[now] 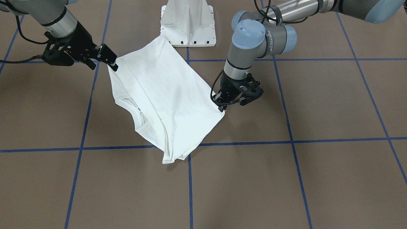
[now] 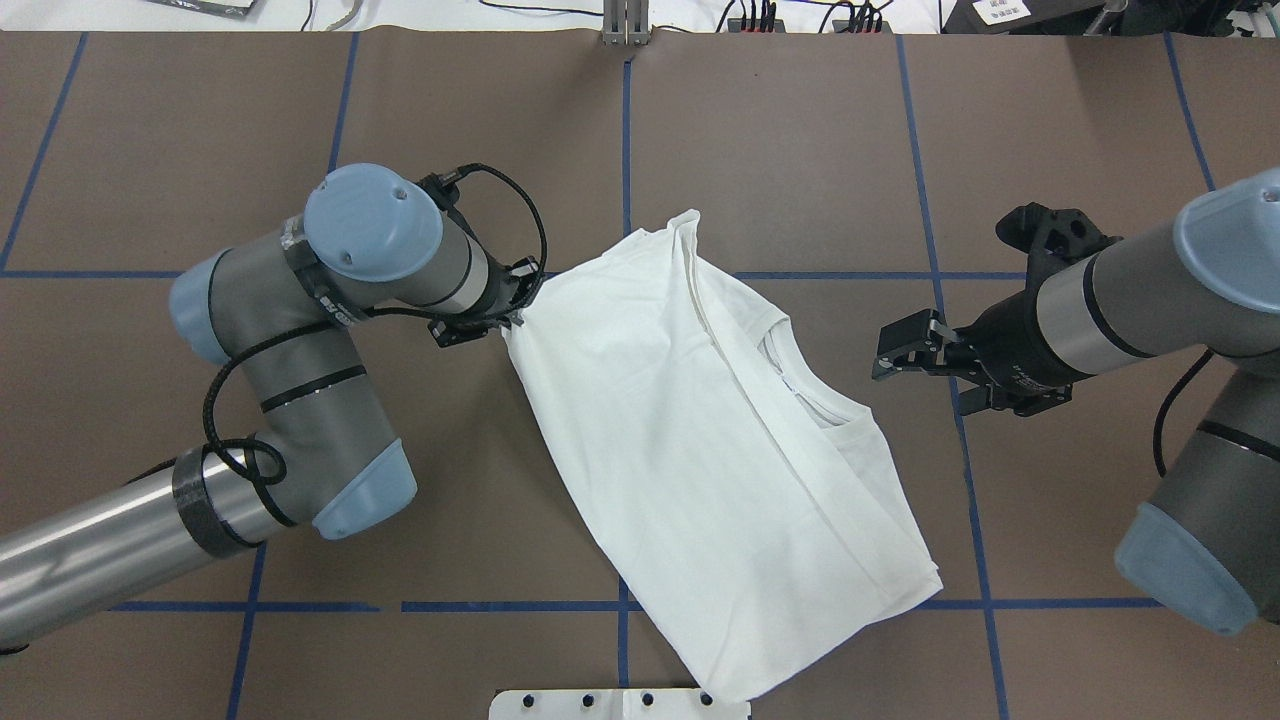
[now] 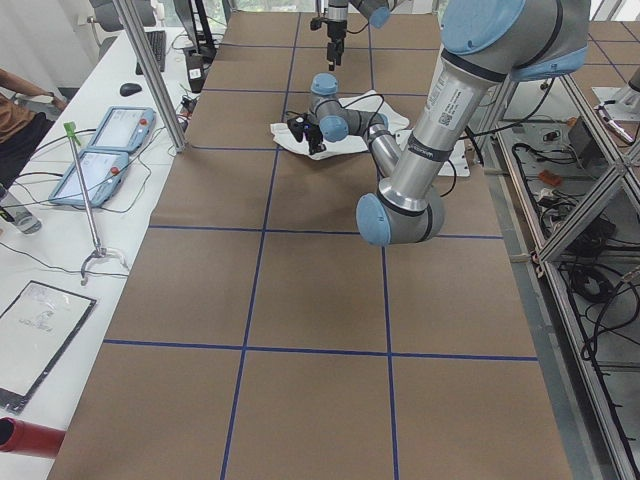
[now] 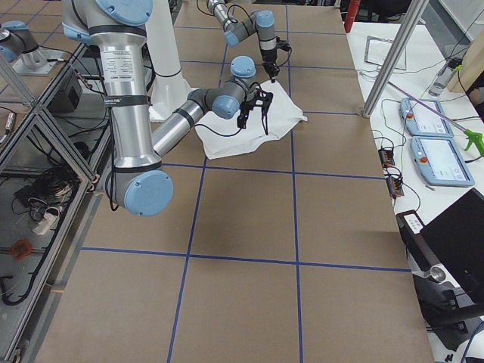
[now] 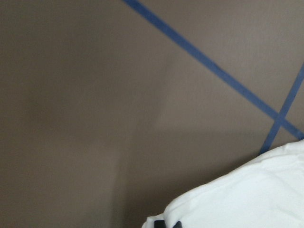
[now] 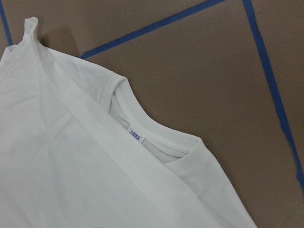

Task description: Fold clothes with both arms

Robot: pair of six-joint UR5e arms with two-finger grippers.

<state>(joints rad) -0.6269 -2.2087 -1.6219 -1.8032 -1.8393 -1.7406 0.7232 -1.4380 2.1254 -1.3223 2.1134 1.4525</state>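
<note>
Left pincer [image 2: 508,318] on shirt [image 2: 700,470] corner overhead, barely in its wrist view.

White pedestal [image 1: 188,25] on blue-taped brown table [image 1: 334,101]; possibly two pendants [image 3: 92,172] alongside.

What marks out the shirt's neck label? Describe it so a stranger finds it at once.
On the brown table with blue tape lines lies a folded white shirt. Its round neck opens toward the right pincer; just inside it sits the label, the only white tab with blue print.
</note>
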